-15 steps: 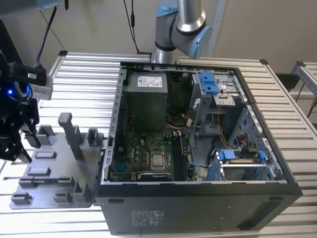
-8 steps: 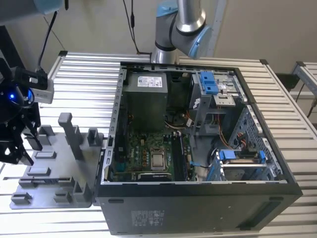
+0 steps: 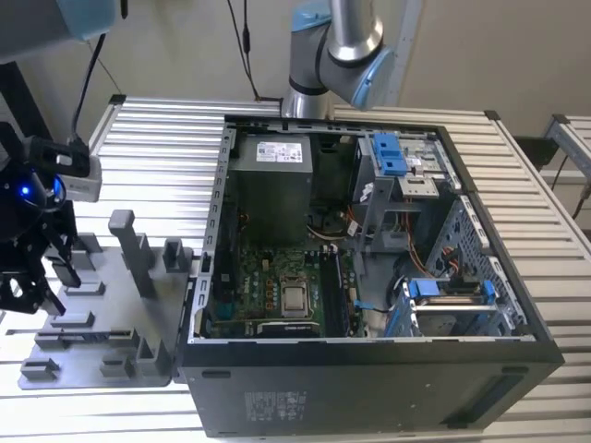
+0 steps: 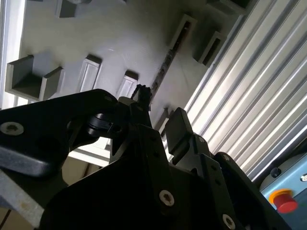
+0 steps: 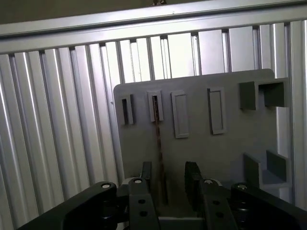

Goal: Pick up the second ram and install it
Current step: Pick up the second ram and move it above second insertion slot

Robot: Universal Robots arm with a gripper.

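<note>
Second ram (image 5: 158, 143): thin, flat, dark stick, caught edge-on; stood on its long edge in narrow pockets of the fixture plate.
Fixture plate (image 5: 230, 153): matte grey plastic, flat, studded with rectangular pockets and raised blocks; lay on the table.
Table (image 3: 157, 138): shiny ribbed aluminium slats.
Computer case (image 3: 369, 388): black metal box, laid open with a green motherboard (image 3: 268, 286) inside; sat just beside the plate, on the exterior view's right.
Arm base (image 3: 332, 46): silver tube with a pale blue joint, rose behind the case.
Gripper (image 5: 169, 184): black, angular, bolted links; hung low over the plate with fingers (image 5: 192, 179) spread, grasping nothing.
Ram and gripper: ram ran between the parted fingers, nearer one of them, touching neither in the first wrist view.
</note>
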